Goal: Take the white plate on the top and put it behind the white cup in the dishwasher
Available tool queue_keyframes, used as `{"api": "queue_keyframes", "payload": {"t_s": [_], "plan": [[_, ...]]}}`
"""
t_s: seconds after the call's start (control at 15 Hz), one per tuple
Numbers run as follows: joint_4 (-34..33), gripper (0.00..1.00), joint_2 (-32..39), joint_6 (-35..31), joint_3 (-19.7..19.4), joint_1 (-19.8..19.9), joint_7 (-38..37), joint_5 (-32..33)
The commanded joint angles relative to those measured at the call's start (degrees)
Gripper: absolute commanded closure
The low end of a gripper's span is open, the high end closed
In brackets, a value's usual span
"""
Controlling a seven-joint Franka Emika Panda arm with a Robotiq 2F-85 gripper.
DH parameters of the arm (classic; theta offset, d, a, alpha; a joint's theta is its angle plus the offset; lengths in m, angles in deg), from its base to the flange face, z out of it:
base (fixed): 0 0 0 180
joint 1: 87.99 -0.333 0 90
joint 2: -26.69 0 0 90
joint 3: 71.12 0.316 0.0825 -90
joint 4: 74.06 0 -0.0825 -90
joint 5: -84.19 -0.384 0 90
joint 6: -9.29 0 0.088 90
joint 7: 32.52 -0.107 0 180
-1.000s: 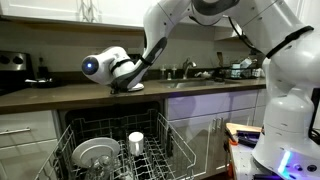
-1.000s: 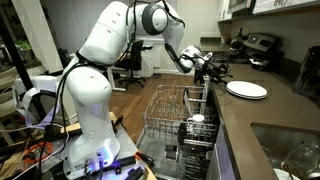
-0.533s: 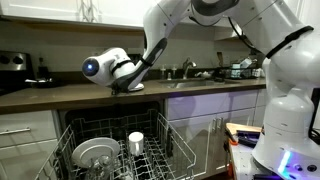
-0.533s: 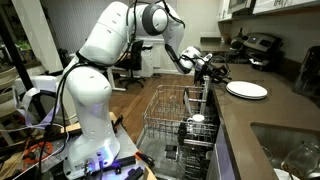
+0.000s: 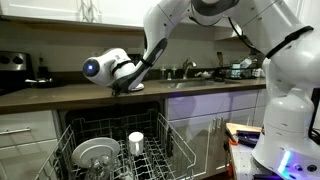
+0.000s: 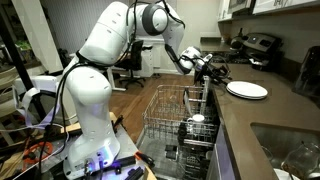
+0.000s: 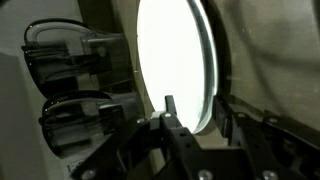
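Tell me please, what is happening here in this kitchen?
A robot arm is reaching over the counter for the white plate, which lies flat there. In the wrist view the gripper has one finger on each side of the plate's rim, but it is not clear whether they grip it yet. Below, the dishwasher is open with its rack pulled out. The white cup stands in the rack next to a greyish dish.

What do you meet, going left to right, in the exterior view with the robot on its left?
robot's base → white cup → white plate → sink
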Motion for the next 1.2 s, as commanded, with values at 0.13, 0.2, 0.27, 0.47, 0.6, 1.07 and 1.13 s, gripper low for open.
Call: {"api": "queue_keyframes", "payload": {"t_s": [0.13, 0.2, 0.27, 0.47, 0.6, 1.07, 1.13], "plan": [[1.19, 0.60, -0.63, -0.84, 0.33, 0.89, -1.01, 0.98], [1.16, 0.57, -0.60, -0.78, 0.34, 0.86, -1.01, 0.96], [1.17, 0.58, -0.62, -0.81, 0.33, 0.89, -1.02, 0.96], [1.12, 0.60, -0.58, -0.86, 0.33, 0.94, -0.99, 0.96], [1.14, 0.64, -0.59, -0.87, 0.33, 0.96, -1.01, 0.95], [1.23, 0.64, -0.52, -0.78, 0.36, 0.95, -1.14, 0.89], [1.24, 0.65, -0.53, -0.75, 0.38, 0.93, -1.13, 0.86]]}}
